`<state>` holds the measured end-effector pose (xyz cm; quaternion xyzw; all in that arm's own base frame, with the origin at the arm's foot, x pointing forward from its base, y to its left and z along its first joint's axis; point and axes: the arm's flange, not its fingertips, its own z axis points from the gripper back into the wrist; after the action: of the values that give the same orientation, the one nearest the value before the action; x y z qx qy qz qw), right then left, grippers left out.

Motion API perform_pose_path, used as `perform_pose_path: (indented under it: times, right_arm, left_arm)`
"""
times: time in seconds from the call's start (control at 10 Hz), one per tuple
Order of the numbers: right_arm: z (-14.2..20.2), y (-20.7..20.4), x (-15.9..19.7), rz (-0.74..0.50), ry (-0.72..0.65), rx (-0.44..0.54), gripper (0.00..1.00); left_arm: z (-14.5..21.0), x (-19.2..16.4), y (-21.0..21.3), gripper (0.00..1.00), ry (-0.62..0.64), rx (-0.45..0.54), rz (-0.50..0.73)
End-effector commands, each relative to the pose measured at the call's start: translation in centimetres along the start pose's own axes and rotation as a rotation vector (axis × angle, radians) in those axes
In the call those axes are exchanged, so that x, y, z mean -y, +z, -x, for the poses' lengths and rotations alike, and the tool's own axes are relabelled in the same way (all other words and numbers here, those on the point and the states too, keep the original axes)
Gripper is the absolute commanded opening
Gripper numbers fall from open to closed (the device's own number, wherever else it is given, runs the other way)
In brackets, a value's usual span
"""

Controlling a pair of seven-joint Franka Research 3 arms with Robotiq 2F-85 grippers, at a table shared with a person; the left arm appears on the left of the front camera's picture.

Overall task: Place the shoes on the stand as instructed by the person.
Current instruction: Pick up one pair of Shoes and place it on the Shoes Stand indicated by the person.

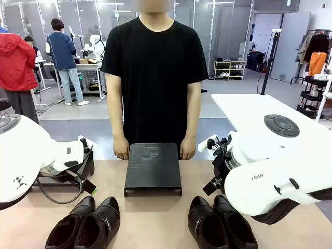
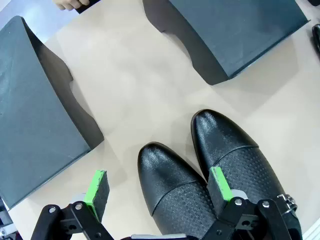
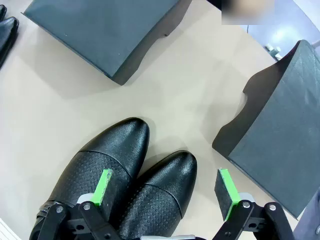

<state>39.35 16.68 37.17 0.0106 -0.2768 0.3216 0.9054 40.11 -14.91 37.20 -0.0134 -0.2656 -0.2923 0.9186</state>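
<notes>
presently both my grippers hang above the table (image 1: pixel 155 220), jaws spread wide and nothing between them. left gripper (image 2: pixel 159 189): the left pair of shoes (image 2: pixel 200 170) lies straight below, toes pointing away from my wrist. one green pad (image 2: pixel 220 182) sits over the shoe that carries a small metal ornament (image 2: pixel 287 201), the other pad (image 2: pixel 97 192) over bare table beside the pair; how high i hang i cannot tell. right gripper (image 3: pixel 165 186): the right pair of shoes (image 3: pixel 135 170) lies below it in the same way, one pad (image 3: pixel 103 185) over a shoe, the other (image 3: pixel 226 187) over bare table near a dark side stand (image 3: pixel 285 135). front view gives the layout: both pairs at my near edge, well apart, with the centre stand (image 1: pixel 153 168) between and beyond them, and the person (image 1: pixel 155 67) at the far side with a hand (image 1: pixel 121 149) on the table edge at each side of that stand. wrist views give the detail: perforated leather behind smooth toe caps, the ornament, and a second dark stand (image 2: pixel 35 110) out to the left, apart from the shoes.
</notes>
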Motion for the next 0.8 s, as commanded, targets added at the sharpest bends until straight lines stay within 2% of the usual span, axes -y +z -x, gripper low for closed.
perform_pose_path:
  times: [0.0,0.7]
  right_arm:
    - [0.00,0.00,0.00,0.000,0.000,0.000,1.00]
    - [0.00,0.00,0.00,0.000,0.000,0.000,1.00]
  left_arm:
    - [-0.01,0.03,0.00,1.00,-0.001,0.000,0.000]
    - [-0.01,0.03,0.00,1.00,-0.001,0.000,0.000]
